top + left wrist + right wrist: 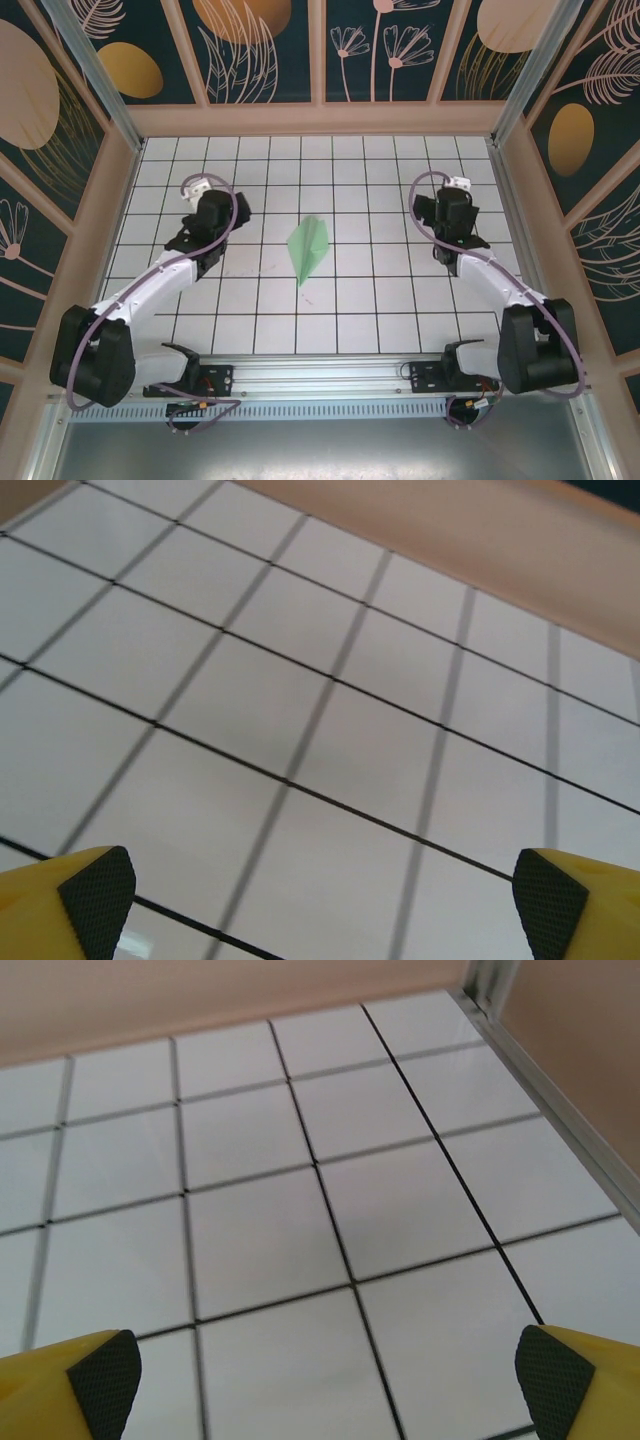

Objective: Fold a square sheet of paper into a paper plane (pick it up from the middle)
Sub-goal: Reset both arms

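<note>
The square sheet of paper lies folded as a slim pale green paper plane (pixel 309 250) on the white grid table (pixel 380 300), near the middle, with its pointed tip toward the near edge. My left gripper (pixel 199 200) hovers about two squares to its left, and my right gripper (pixel 453 198) about three squares to its right. Both point toward the back wall. In the left wrist view the left gripper (pixel 320 905) is open, its yellow fingers (pixel 97 900) wide apart over bare tiles. The right gripper (pixel 330 1385) is likewise open, with nothing between its fingers (pixel 105 1380).
Tan wooden walls (pixel 320 118) enclose the table at the back and sides. A metal corner post (pixel 520 1050) and the right wall stand close to the right gripper. The arm bases sit on a rail (pixel 320 375) at the near edge.
</note>
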Tool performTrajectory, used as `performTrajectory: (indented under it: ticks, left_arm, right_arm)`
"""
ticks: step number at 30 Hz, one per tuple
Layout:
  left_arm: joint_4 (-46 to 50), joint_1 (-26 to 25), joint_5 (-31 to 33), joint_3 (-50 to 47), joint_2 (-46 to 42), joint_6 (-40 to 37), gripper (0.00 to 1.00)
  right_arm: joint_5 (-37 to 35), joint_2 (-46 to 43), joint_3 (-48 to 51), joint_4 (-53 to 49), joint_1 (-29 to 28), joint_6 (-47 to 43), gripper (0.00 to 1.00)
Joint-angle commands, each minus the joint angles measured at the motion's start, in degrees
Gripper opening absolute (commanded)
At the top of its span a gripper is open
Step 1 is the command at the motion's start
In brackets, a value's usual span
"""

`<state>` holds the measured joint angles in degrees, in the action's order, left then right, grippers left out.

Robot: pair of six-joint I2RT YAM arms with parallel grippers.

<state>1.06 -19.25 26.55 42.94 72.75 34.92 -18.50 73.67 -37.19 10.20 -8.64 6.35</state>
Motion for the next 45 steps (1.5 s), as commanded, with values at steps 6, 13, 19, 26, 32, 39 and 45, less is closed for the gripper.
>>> performTrajectory:
  ticks: [6, 13, 19, 26, 32, 39, 45]
  left_arm:
    - [-21.9, 11.1, 6.6, -9.2, 0.2, -15.4, 0.98]
    - [-49.8, 13.1, 3.2, -20.8, 6.4, -27.5, 0.98]
    - [-68.5, 13.9, -3.6, -25.8, 12.5, -31.5, 0.98]
    - [-77.5, 15.8, -11.4, -30.9, 13.6, -31.6, 0.99]
    - [-81.1, 16.2, -6.3, -31.4, 15.9, -29.1, 0.99]
    - [-82.4, 16.4, -7.2, -32.2, 15.8, -29.6, 0.98]
    - [-82.5, 16.4, -7.8, -32.1, 15.8, -29.9, 0.99]
  right_arm:
    - [9.1, 6.5, 13.4, 34.8, 6.5, -8.8, 0.98]
    - [19.2, 12.5, 18.6, 50.4, 10.0, -6.4, 0.97]
    - [20.5, 14.7, 24.8, 63.4, 10.0, -6.7, 0.97]
    - [18.5, 14.6, 24.0, 61.8, 9.9, -6.0, 0.99]
    - [18.6, 14.6, 24.1, 61.7, 10.1, -6.0, 0.99]
    - [19.7, 14.6, 23.8, 61.3, 10.6, -5.7, 0.99]
    - [19.8, 14.7, 23.8, 61.3, 10.6, -5.7, 0.99]
